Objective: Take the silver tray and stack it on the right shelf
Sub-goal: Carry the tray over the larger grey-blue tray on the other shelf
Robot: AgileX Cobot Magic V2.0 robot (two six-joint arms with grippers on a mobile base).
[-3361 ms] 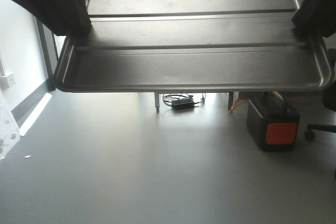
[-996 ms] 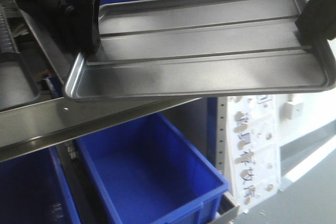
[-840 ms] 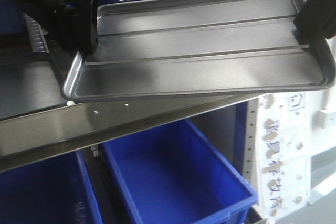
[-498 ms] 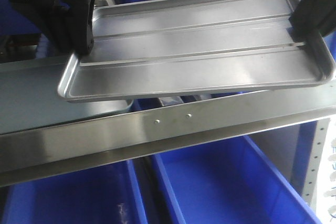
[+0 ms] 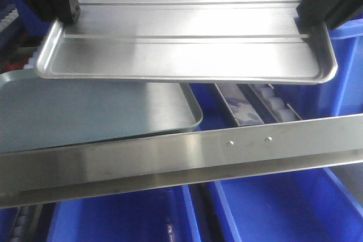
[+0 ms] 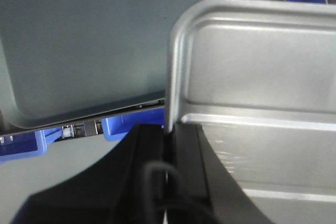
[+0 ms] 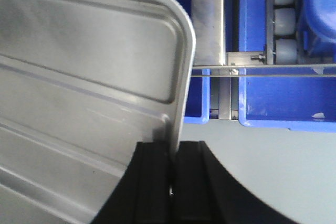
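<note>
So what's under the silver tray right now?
The silver tray, held by the left hand and right hand, hangs over a duller grey tray and white rollers. The tray hides whatever lies further back under it.

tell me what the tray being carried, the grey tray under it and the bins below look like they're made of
The silver tray looks like polished stainless steel: bright glare, pressed ridges, rolled rim. The grey tray seems metal too, perhaps aluminium, with a duller matte, smooth base. The blue bins look like moulded plastic, evenly coloured and slightly glossy.
</note>
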